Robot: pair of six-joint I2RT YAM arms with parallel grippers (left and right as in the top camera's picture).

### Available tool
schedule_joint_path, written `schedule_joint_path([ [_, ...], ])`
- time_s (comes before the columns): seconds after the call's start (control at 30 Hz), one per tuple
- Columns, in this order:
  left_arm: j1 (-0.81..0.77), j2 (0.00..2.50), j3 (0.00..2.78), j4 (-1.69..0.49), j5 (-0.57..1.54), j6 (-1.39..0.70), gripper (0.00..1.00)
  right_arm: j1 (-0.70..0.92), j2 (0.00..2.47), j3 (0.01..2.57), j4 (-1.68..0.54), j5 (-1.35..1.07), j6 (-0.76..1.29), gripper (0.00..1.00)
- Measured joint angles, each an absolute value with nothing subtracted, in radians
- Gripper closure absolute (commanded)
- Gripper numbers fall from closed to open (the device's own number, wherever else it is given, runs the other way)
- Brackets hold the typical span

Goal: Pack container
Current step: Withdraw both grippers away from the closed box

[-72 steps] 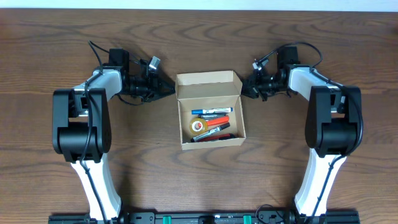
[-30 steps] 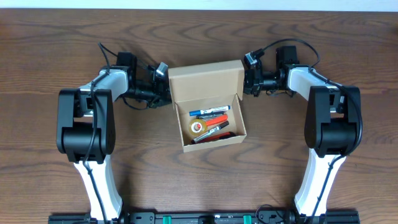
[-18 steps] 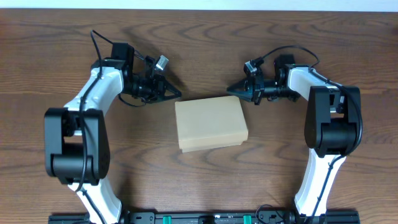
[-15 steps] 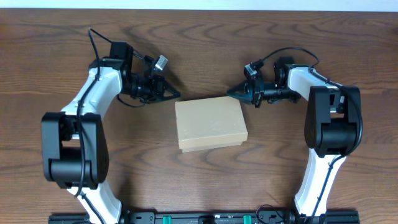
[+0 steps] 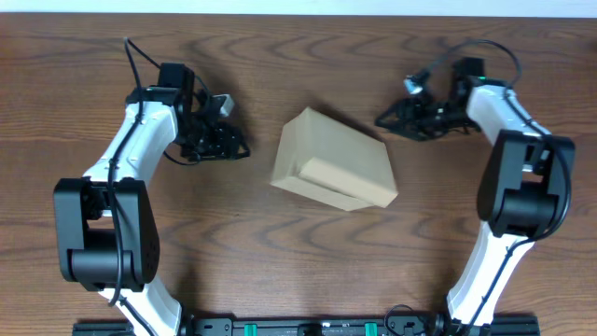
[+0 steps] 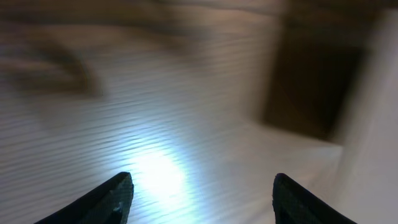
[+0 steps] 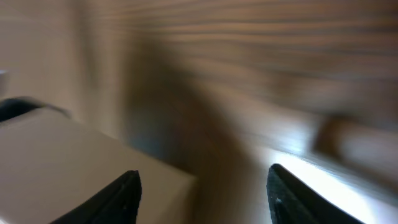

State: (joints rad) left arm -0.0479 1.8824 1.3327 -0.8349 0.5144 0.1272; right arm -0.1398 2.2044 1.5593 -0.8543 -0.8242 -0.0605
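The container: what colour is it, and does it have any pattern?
The container is plain tan cardboard, unmarked; the overhead view shows it best.

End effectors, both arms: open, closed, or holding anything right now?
Left end effector: open, holding nothing.
Right end effector: open, holding nothing.
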Motion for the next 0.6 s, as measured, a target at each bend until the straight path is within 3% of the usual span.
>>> schedule_joint_path([
  [0.23, -0.030, 1.882, 1.333, -0.837, 0.397, 0.123, 0.33, -0.167, 2.220, 1.670, -0.925, -0.601, -0.084, 0.39],
  [0.6, -0.030, 1.882, 1.333, -0.834, 0.373, 0.108, 0.33, -0.160, 2.220, 1.678, -0.937, -0.487, -0.092, 0.41],
])
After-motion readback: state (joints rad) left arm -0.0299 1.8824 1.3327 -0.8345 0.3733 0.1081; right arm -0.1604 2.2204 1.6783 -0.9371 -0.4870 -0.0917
